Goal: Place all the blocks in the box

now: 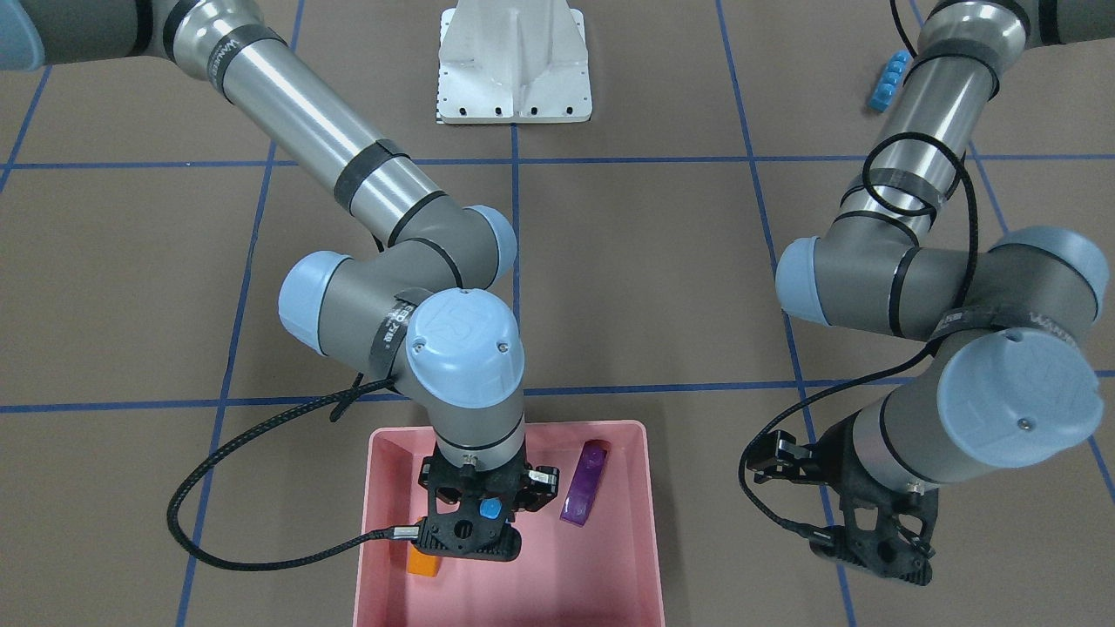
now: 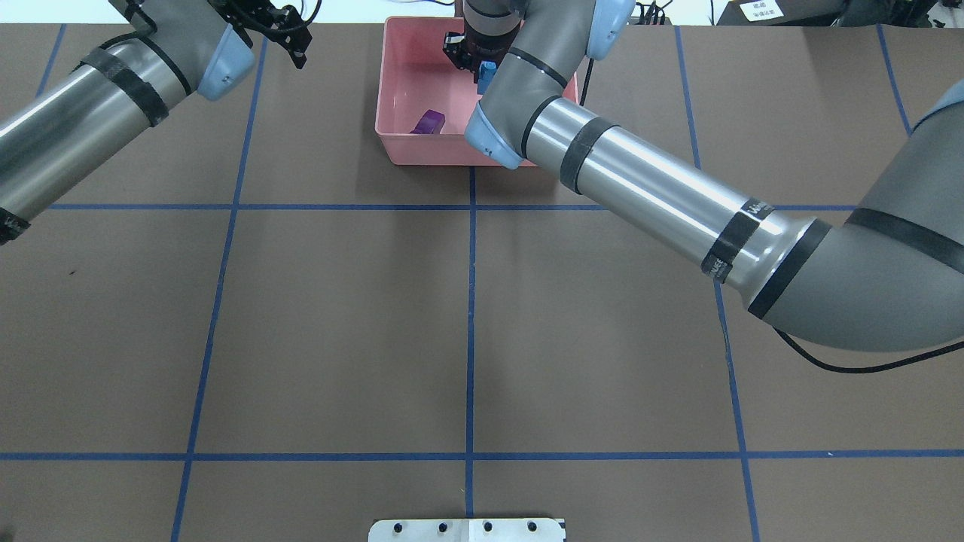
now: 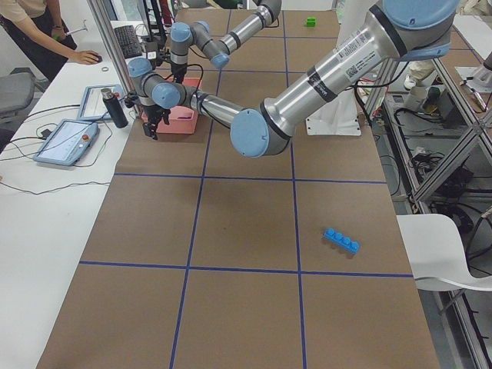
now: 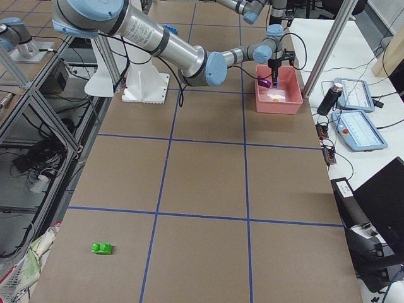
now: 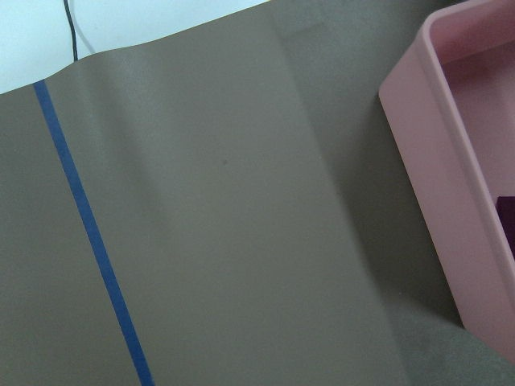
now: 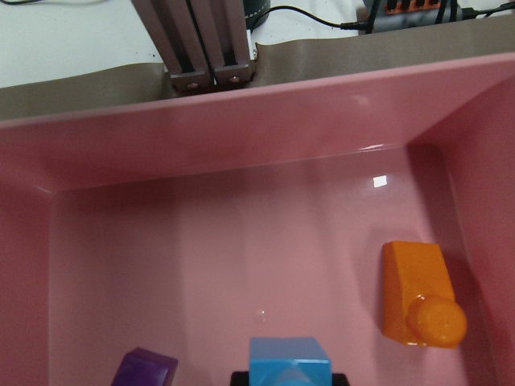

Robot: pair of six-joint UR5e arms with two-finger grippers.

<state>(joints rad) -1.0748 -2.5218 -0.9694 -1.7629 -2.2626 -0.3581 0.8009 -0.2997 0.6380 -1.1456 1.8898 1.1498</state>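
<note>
Brown table [image 2: 339, 339] taped in blue grid. Left lying on it, robot side, well apart: long blue brick [image 1: 888, 80], green brick [image 4: 101, 248]. Farther, pink box [image 1: 610, 575]: orange brick [image 6: 414, 301], purple brick [image 1: 584, 492] laid inside; tiny blue brick [image 6: 288, 362] clamped by right gripper [image 1: 475, 522]. Left gripper [image 1: 875, 544] held beside box, open and empty.

Illegible white lettering on arm straps [image 1: 228, 54]

**A taped brown table between bench and frames**

I work over a brown table [image 2: 339, 339] marked into large squares by blue tape [image 2: 470, 331]. Along one long side runs a white bench [image 3: 46, 223] carrying tablet pendants [image 4: 361, 129], a keyboard [image 3: 127, 40] and a black screen [image 4: 382, 208]. An aluminium post [image 3: 102, 46] rises at its edge, and an operator [image 3: 34, 31] stands there. A white chair [image 3: 442, 257] sits at the other side. The light is even.
</note>
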